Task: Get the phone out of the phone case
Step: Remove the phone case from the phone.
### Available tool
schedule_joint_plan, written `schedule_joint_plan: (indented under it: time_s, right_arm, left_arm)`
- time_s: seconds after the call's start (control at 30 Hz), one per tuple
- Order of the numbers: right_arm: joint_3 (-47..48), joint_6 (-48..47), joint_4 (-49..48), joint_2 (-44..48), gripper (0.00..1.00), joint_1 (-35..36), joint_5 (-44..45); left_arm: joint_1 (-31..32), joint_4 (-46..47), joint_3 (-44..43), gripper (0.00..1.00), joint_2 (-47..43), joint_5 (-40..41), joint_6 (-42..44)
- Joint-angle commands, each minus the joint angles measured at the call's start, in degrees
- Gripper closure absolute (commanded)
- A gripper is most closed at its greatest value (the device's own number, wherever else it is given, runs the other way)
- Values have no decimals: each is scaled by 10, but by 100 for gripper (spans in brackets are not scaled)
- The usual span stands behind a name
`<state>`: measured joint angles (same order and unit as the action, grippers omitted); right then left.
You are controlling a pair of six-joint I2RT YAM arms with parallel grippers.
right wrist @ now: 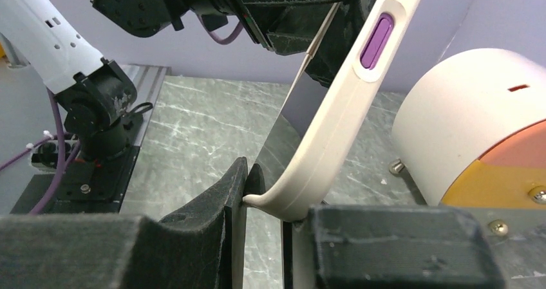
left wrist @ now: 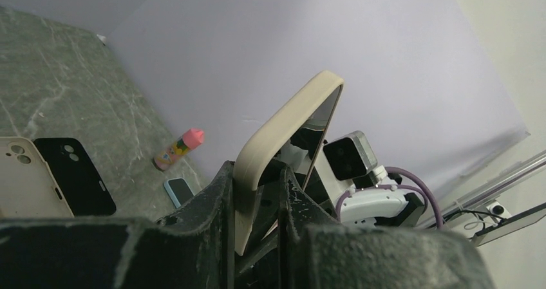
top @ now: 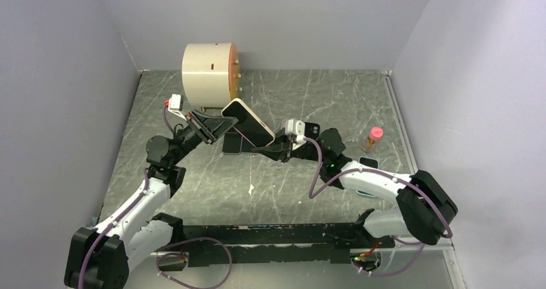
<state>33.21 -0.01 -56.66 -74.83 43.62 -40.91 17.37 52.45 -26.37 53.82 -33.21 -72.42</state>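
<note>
The phone case (top: 246, 120), cream with a purple side button, hangs tilted above the table between my two grippers. The phone (left wrist: 317, 130) sits in it, its dark glass face showing. My left gripper (top: 216, 127) is shut on the case's upper left end; in the left wrist view its fingers (left wrist: 219, 202) clamp the cream edge (left wrist: 273, 131). My right gripper (top: 273, 146) is shut on the lower right end. In the right wrist view the case's corner (right wrist: 302, 195) sits between the jaws, its lip curled against the left pad (right wrist: 235, 192), beside the phone's thin glass edge (right wrist: 293, 96).
A white drum with an orange face (top: 209, 75) stands at the back, just behind the left gripper. A pink-capped bottle (top: 373, 138) stands to the right. A black case (left wrist: 74, 176), a cream case (left wrist: 22, 179) and a small blue phone (left wrist: 180, 191) lie on the marbled table.
</note>
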Motion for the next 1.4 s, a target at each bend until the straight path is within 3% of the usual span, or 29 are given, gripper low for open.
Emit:
schedule_joint_plan:
  time_s: [0.0,0.13,0.3,0.43,0.53,0.6,0.63,0.73,0.77,0.87,1.0,1.23,1.37]
  right_arm:
    - [30,-91,60,-8,100,5,-42]
    - [22,51,-73,-32,100,4,-72]
    - [17,236,-274,-74,100,4,-92]
    - [33,306,-334,-98,100,4,-102]
    - [42,326,-341,-104,100,5,-106]
    - [44,340,-357,-109,100,5,-106]
    - [45,345,-362,-111,100,5,-107]
    - [46,333,-344,-116,100,5,-110]
    - [45,323,-333,-116,100,5,-111]
    - [38,288,-312,-117,96,5,-123]
    - [22,212,-259,-101,88,4,-129]
    - [26,-4,-14,-24,83,6,-97]
    - [42,-72,61,-3,81,6,-96]
  left_arm:
    - [-3,-7,-9,97,10,10,8]
    - [-3,87,16,96,28,11,21]
    - [-3,184,35,71,55,-10,32]
    - [-3,247,37,57,74,-35,29]
    - [-3,265,33,52,87,-49,25]
    - [-4,270,32,53,90,-51,24]
    - [-3,273,33,59,90,-50,23]
    - [-3,280,36,90,89,-41,17]
    - [-3,280,36,97,87,-39,14]
    - [-3,271,38,98,80,-23,-6]
    - [-3,183,28,97,62,-14,-19]
    - [-4,86,-1,98,36,-36,-14]
    - [-3,65,-12,98,36,-49,-15]
